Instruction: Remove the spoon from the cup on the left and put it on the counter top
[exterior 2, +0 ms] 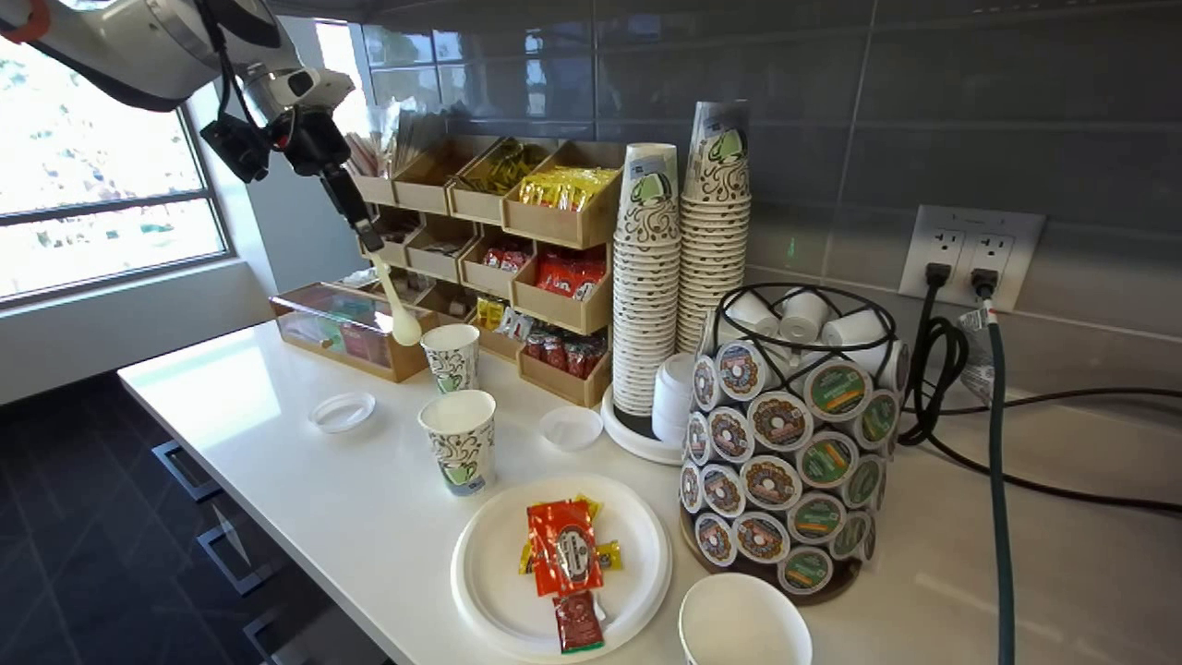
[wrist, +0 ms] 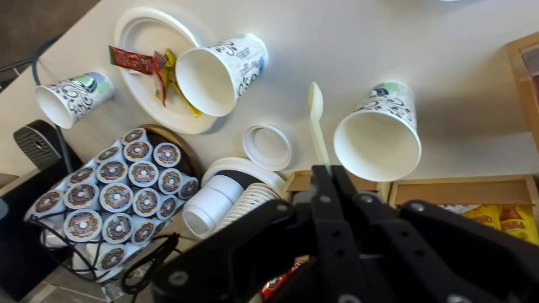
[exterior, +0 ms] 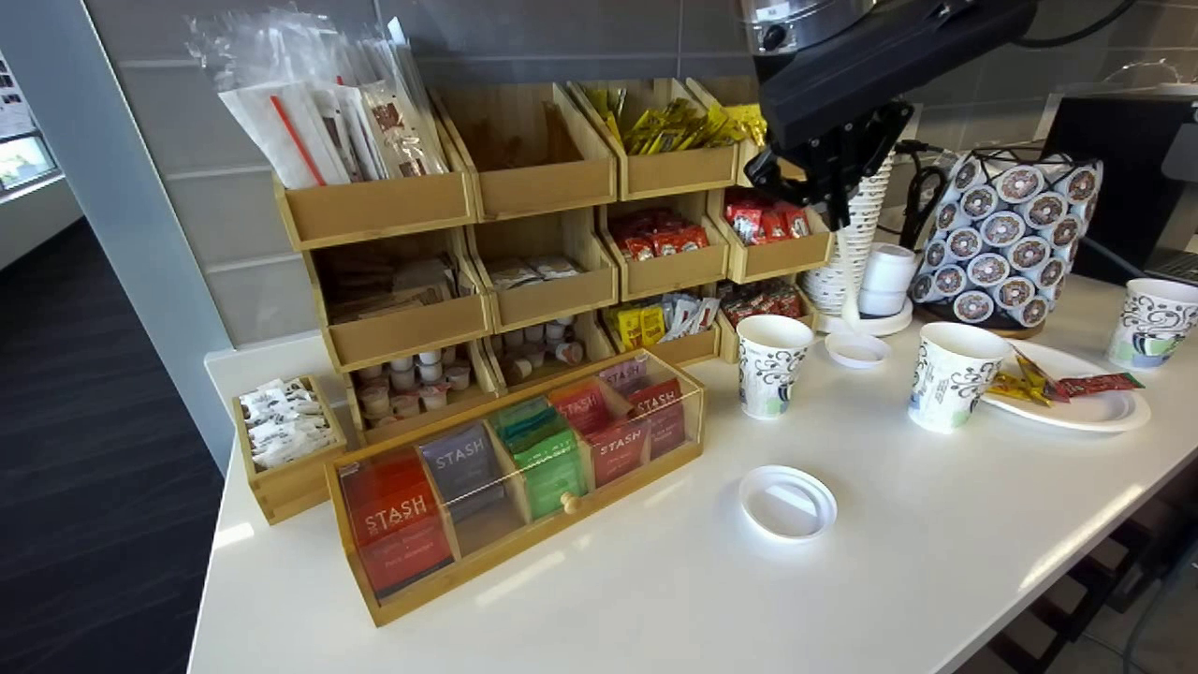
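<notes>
Your claw (wrist: pixel 329 168) pinches the spoon (wrist: pixel 316 128) by its handle above the counter (wrist: pixel 332 46), clear of the cup (wrist: pixel 381 136); sideways drift may topple that cup, and landing hard may pivot the spoon.

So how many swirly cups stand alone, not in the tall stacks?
3: a cup near the tea box, another cup beside the plate, the last cup by the coffee pods. More could be hidden.
</notes>
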### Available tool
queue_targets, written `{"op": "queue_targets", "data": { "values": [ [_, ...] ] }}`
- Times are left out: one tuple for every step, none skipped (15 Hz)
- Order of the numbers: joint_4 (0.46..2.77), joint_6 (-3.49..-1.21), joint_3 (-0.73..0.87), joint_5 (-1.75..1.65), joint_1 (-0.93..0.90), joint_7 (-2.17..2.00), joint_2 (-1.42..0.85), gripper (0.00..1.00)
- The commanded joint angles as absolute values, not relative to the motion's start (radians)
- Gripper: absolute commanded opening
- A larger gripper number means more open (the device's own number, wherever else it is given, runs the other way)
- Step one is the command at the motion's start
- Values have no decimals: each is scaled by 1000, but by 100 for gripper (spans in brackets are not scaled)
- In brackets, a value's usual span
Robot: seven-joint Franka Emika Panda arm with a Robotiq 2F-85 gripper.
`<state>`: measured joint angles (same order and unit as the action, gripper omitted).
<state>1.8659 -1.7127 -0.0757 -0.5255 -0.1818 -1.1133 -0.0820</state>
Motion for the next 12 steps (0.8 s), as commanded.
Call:
{"op": "queue_targets", "data": {
  "values": [
    [1873, -1606, -96, -547, -183, -1161, -96, 1],
    [1869, -1582, -98, -545, -182, -1156, -110, 1],
    [1866, -1569, -97, -542, -179, -1143, -131, 1],
    [1864, -1562, -96, -537, -176, -1132, -153, 1],
    [1862, -1555, -93, -532, -175, -1124, -175, 1],
    [1858, -1553, -89, -529, -173, -1115, -205, 1],
    [1854, -1559, -85, -526, -171, -1100, -233, 1],
    [1847, -1557, -79, -529, -170, -1097, -262, 1],
    [1842, -1559, -73, -531, -169, -1089, -289, 1],
    [1835, -1560, -67, -523, -166, -1074, -314, 1],
    [1828, -1556, -59, -523, -165, -1066, -339, 1],
    [1817, -1548, -51, -518, -164, -1056, -364, 1]
  ]
}}
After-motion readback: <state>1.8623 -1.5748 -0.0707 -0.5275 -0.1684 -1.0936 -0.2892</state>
